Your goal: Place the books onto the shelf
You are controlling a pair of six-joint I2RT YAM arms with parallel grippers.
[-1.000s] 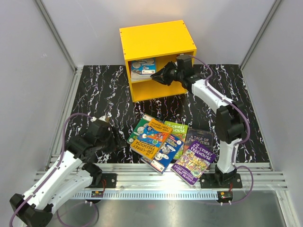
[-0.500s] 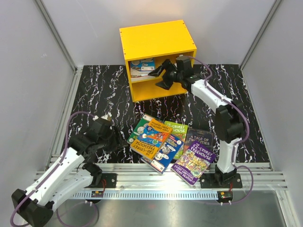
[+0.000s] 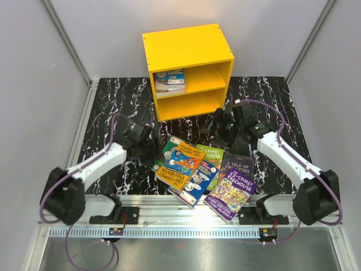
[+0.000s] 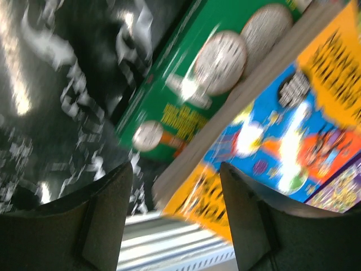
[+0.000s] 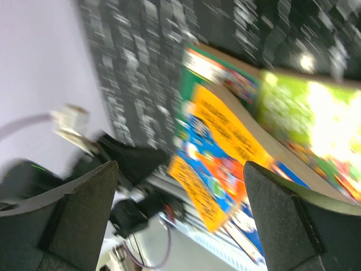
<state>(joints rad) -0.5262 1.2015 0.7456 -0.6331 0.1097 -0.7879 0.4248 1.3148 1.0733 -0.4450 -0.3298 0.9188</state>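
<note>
Near the table's [image 3: 113, 107] front edge the books [image 3: 197, 172] look thin, light and slippery, best pinched by a loose edge; left pincer [image 4: 175, 167] and right pincer [image 5: 180, 165] stand open, empty.

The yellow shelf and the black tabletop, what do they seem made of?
The shelf looks like painted wood board: flat panels, even matte yellow coat. The tabletop looks like black marble with white veins, possibly only a printed sheet.
</note>
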